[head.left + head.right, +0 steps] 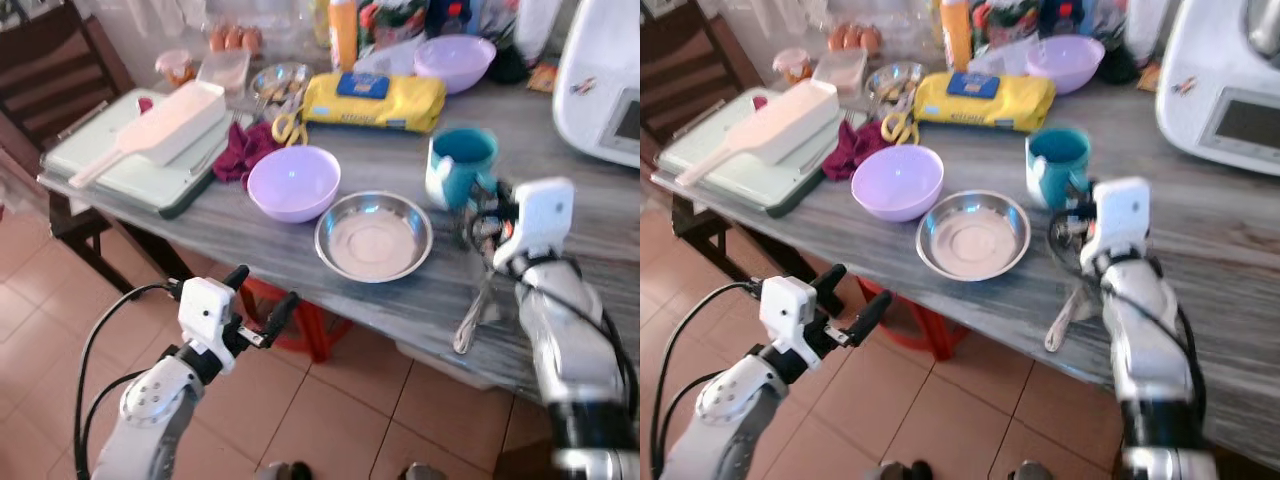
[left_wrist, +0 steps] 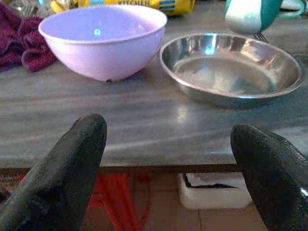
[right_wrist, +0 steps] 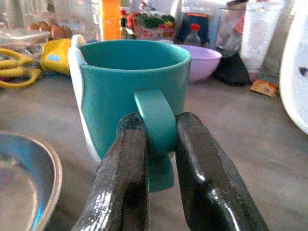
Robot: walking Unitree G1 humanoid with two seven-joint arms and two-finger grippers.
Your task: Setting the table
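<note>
With the right gripper [image 3: 161,159] clamped on the handle of the mug [image 1: 462,165], lift it straight up, level, clear of the steel plate [image 1: 373,236] to its left; the left gripper [image 2: 168,168] hangs open.

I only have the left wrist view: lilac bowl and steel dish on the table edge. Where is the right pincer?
Observer: The right pincer is closed on the handle of the teal mug, on the right side of the steel dish.
Operator: Any cutlery out?
Observer: A spoon lies near the table edge, right of the dish.
Operator: What is behind the lilac bowl?
Observer: A yellow packet, with yellow scissors at its left end.
</note>
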